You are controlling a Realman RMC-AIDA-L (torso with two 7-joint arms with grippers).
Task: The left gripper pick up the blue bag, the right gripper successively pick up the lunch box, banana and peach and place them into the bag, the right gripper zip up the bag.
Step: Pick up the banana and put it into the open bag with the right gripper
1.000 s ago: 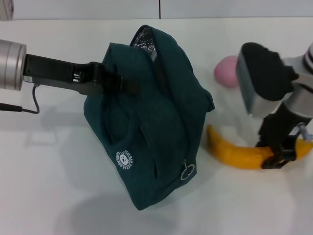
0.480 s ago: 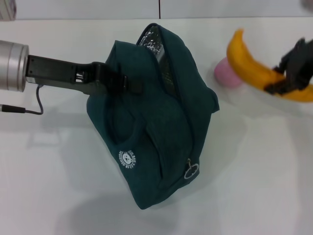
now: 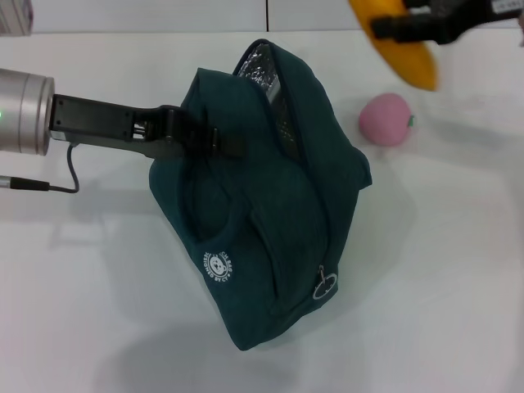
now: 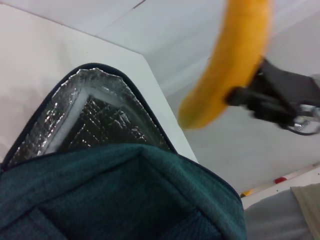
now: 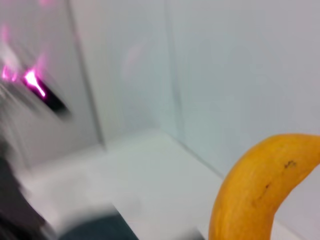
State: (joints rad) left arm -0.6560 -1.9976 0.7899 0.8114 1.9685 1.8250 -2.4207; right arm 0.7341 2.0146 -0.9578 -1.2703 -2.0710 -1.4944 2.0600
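The blue bag (image 3: 266,213) hangs over the desk (image 3: 442,278), mouth open, left gripper (image 3: 214,143) clenched on its handle. Further back sits the peach (image 3: 386,119). Right gripper (image 3: 391,24), probably clamped, holds the banana (image 3: 401,45) aloft.

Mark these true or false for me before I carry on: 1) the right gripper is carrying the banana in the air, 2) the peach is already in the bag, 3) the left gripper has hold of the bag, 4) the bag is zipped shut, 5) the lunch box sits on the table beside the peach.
1) True. The right gripper holds the banana above the table.
2) False. The peach lies on the table beside the blue bag.
3) True. The left gripper grips the bag's side.
4) False. The top gapes open, showing the foil lining.
5) False. No lunch box shows on the table.
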